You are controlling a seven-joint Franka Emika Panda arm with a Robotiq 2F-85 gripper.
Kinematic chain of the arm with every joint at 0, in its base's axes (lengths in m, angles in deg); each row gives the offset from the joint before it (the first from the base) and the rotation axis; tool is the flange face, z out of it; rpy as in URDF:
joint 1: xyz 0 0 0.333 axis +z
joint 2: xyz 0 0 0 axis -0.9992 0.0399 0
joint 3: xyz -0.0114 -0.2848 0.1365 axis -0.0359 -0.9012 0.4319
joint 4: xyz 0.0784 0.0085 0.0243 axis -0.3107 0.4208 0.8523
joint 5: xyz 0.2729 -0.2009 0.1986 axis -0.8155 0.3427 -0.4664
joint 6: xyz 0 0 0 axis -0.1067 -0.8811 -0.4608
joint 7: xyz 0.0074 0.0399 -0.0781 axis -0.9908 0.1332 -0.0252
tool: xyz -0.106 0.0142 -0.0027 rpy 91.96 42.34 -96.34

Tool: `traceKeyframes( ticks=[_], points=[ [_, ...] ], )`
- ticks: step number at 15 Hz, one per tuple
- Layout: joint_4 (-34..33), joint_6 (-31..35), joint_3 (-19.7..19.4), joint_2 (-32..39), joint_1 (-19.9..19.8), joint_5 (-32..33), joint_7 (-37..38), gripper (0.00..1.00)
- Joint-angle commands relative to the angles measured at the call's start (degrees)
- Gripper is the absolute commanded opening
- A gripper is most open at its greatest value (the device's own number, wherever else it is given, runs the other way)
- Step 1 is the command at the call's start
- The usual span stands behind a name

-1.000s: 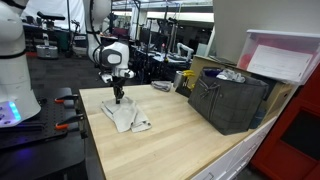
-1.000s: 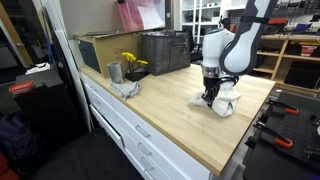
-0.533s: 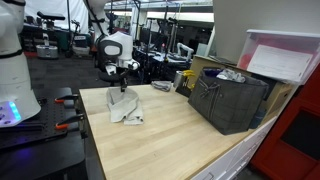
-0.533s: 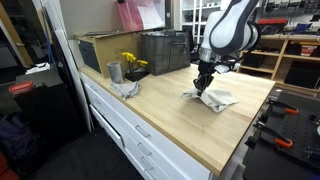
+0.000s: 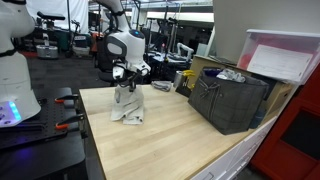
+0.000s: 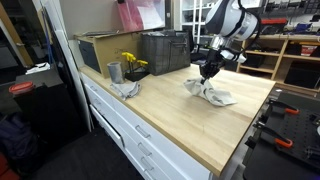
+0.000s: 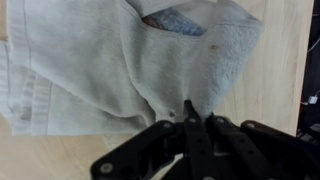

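My gripper (image 5: 127, 78) is shut on a pinch of a light grey towel (image 5: 127, 104) and lifts that part above the wooden tabletop (image 5: 170, 135). The rest of the cloth hangs down and still drags on the wood. In the other exterior view the gripper (image 6: 210, 70) holds the towel (image 6: 213, 92) near the far side of the table. In the wrist view the towel (image 7: 110, 60) fills the frame, its fabric bunched between the closed fingers (image 7: 190, 112).
A dark crate (image 5: 228, 100) stands on the table by a box with pink contents (image 5: 282, 60). A metal cup (image 6: 114, 72), yellow flowers (image 6: 132, 62) and a crumpled cloth (image 6: 127, 89) sit near the table's end. Red clamps (image 5: 66, 100) lie beside the table.
The gripper has risen and moved along the table with the towel pinched in it. The cloth, flat on the wood before, now hangs bunched from the fingers.
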Motion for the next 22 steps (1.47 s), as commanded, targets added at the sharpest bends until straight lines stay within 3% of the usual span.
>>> traceKeyframes(
  ticks=[1, 8, 12, 13, 16, 22],
  points=[
    [1.4, -4.2, 0.3, -2.6, -5.6, -9.6, -7.8, 0.02],
    [8.6, 0.5, -1.9, -4.8, -11.2, -19.4, -9.4, 0.02],
    [12.4, 8.9, -3.6, -4.1, -11.1, -19.1, -5.5, 0.02],
    [13.2, 10.0, -4.0, -4.0, -10.8, -18.3, -4.3, 0.31],
    [15.3, 16.0, -4.3, -3.8, -8.5, -13.6, 1.6, 0.47],
    [14.3, 22.4, -5.1, -3.0, 0.0, -8.1, 7.9, 0.93]
  ],
)
